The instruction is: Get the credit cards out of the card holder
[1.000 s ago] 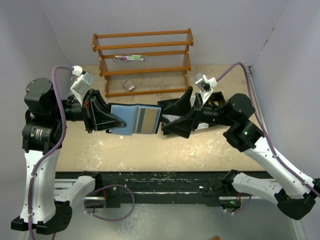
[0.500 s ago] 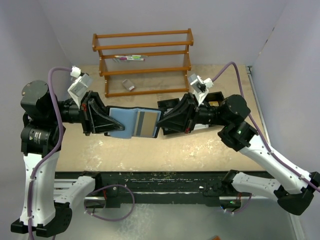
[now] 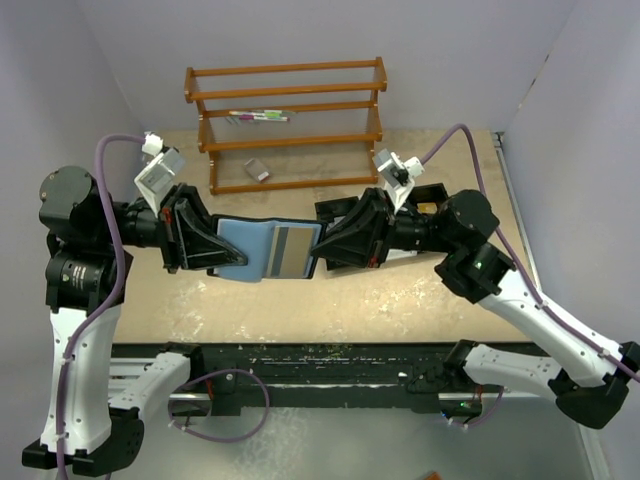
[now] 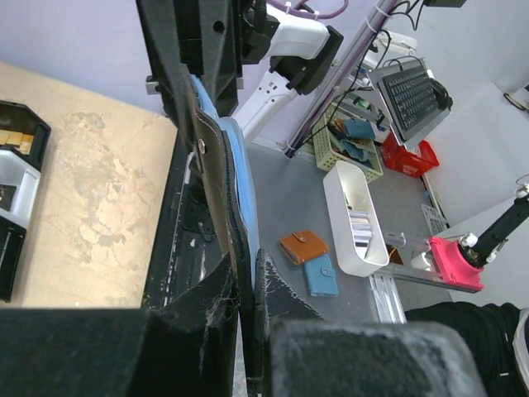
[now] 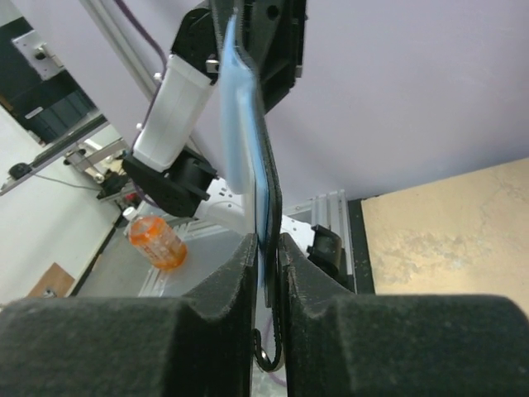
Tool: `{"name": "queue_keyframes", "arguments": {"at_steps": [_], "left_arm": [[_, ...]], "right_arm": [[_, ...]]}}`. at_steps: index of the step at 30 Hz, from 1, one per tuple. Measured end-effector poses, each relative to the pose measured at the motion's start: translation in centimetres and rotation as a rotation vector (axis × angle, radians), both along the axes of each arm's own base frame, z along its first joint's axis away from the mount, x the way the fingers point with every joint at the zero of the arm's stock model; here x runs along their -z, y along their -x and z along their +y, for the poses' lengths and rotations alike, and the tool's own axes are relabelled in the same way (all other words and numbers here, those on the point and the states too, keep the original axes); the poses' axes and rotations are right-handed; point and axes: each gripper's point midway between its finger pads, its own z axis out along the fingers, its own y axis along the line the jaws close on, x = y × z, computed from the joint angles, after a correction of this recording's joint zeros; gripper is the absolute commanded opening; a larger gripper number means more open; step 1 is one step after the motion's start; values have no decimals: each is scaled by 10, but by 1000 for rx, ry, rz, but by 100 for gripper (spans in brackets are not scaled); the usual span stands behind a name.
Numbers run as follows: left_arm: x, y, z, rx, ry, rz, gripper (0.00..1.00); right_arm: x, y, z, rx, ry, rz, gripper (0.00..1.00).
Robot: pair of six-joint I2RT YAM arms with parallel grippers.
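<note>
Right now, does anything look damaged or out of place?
Only wear stands out. On the left end effector, the pads look frayed, with whitish scuffs near the spot where they pinch the card holder.

Lavender-grey walls (image 3: pixel 330 30) are closing in the tan desk (image 3: pixel 300 310) on three sides. A brown wooden rack (image 3: pixel 290 141) is standing at the far wall, well beyond the left gripper (image 3: pixel 240 257) and right gripper (image 3: pixel 318 262). Whitish scuffs are showing on the desk nearer than both. In the left wrist view, a white bin (image 4: pixel 340 211) is sitting on grey floor (image 4: pixel 289 190) past that gripper. Soft, even light is falling throughout.
</note>
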Motion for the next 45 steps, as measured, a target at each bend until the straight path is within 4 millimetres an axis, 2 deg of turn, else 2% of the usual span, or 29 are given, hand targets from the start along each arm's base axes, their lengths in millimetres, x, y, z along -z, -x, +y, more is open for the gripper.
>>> {"name": "queue_keyframes", "arguments": {"at_steps": [4,9,12,14,16,21,27,33,35,39,43,45], "left_arm": [[-2,4,1,12,1,2,0],[-3,8,1,25,0,5,0],[-5,9,1,27,1,0,0],[-5,9,1,27,1,0,0],[-5,9,1,27,1,0,0],[-4,7,1,23,2,7,0],[-3,3,0,8,5,3,0],[8,-8,-1,-39,-6,11,3],[12,-10,-1,-44,-11,21,7],[13,-13,0,-76,-18,-9,19],[12,-25,2,-170,-35,-99,36],[18,-37,4,-234,-57,-131,48]], "right_arm": [[4,-4,8,15,18,15,30],[1,1,19,2,20,11,53],[-5,8,21,-10,10,-1,58],[-8,11,20,-19,0,-10,58],[-12,14,20,-26,-13,-19,53],[-21,21,18,-56,-49,-37,31],[-27,31,20,-93,-73,-36,33],[-19,36,37,-122,-54,-12,26],[-19,39,43,-134,-50,-7,20],[-20,35,51,-99,-6,15,0],[-22,10,55,56,88,79,0],[-18,0,59,117,134,104,0]]}}
